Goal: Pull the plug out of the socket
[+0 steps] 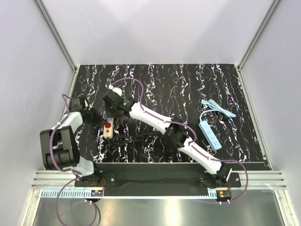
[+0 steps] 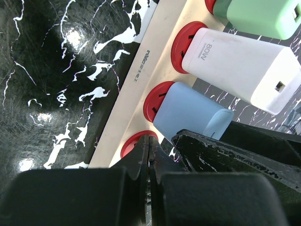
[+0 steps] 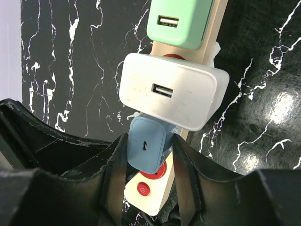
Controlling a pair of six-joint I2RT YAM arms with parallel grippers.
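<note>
The socket, a beige strip (image 1: 108, 128) with red round spots, lies at the left; it also shows in the left wrist view (image 2: 155, 61) and the right wrist view (image 3: 150, 195). Three plugs stand in it: a green one (image 3: 178, 21), a large white one (image 3: 171, 92) and a small pale blue cube plug (image 3: 146, 146). My right gripper (image 3: 148, 141) has a finger pressed on each side of the pale blue plug (image 2: 188, 113). My left gripper (image 2: 150, 150) is shut and empty, its tips resting on the strip's end beside a red spot.
A light blue power strip (image 1: 210, 135) with a coiled blue cord lies at the right. The beige strip's black cord (image 1: 129, 139) runs along the table toward the middle. The enclosure wall stands close on the left.
</note>
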